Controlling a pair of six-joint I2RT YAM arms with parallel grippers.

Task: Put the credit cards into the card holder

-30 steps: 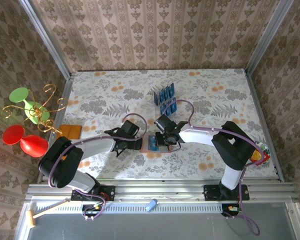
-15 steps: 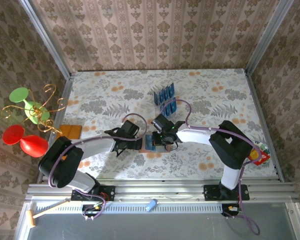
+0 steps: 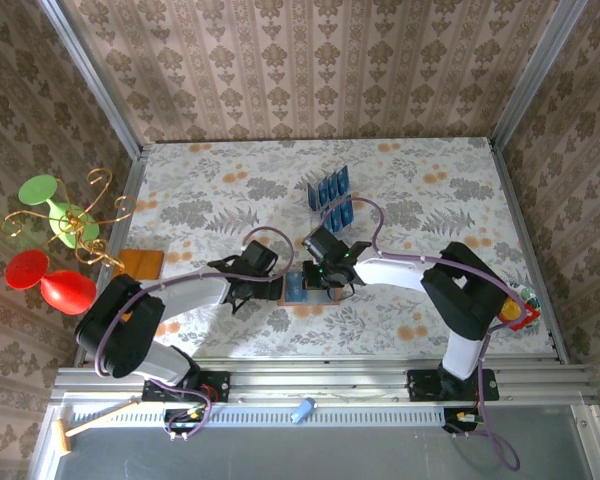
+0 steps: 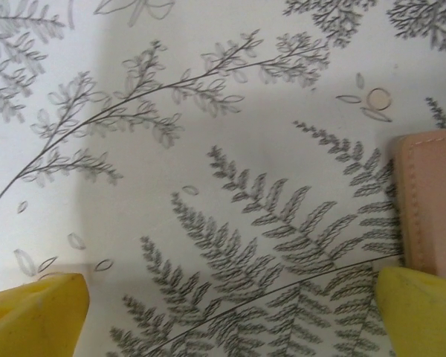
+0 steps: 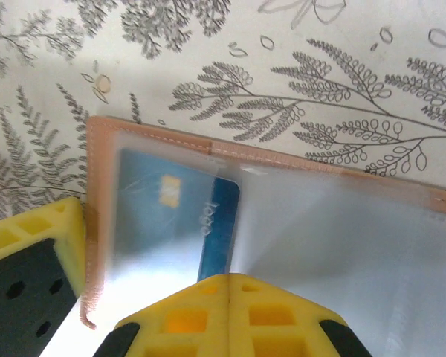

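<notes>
- The right gripper (image 5: pixel 230 291) has its yellow jaws closed together at the near edge of a small blue rectangular credit card (image 5: pixel 180 212). Whether they pinch it cannot be told.
- That card lies partly under the clear sleeve (image 5: pixel 342 245) of the open tan leather-look card holder (image 5: pixel 93 186), which lies flat near the table's middle.
- The left gripper (image 4: pixel 227 320) is spread wide and empty, 1 finger just beside the holder's left edge.
- More blue cards (image 3: pixel 328 188) stand farther back on the fern-print tablecloth (image 3: pixel 430 180).
</notes>
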